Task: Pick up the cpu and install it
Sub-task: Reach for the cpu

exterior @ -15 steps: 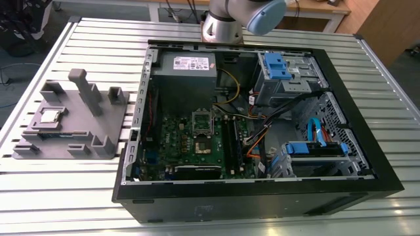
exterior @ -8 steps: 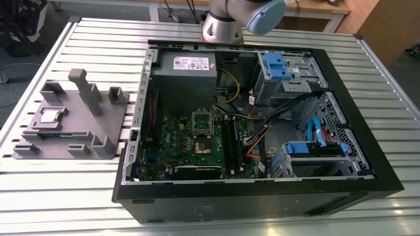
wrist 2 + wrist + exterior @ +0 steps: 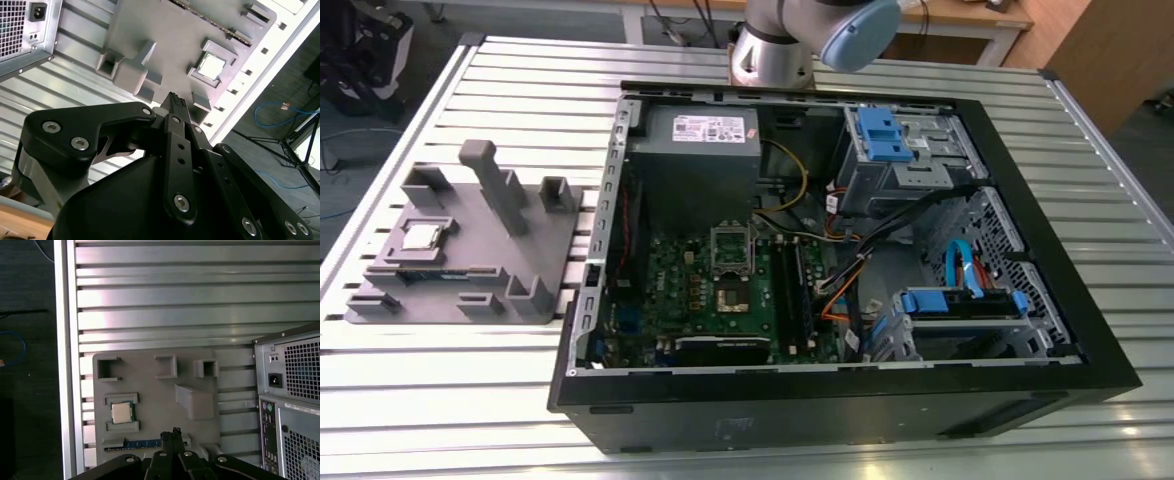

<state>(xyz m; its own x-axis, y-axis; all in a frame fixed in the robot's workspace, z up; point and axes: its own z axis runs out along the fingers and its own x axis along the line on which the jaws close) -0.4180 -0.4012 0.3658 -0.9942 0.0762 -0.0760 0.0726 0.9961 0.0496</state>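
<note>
The cpu (image 3: 422,236) lies nested in a grey holder (image 3: 534,255) at the exterior view's left, steadied for pickup. The gripper (image 3: 173,433) hovers nearby, fingers (image 3: 176,125) clenched, empty.

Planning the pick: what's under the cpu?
A grey fixture block; the cpu lies flat in a recess between two raised lips. The recess floor beneath it is covered by the chip.

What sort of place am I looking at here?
Likely a robotics lab or assembly test bench: a slatted aluminium table, an opened computer case with its motherboard exposed, a grey fixture holding the cpu, and a robot arm beyond the case.
</note>
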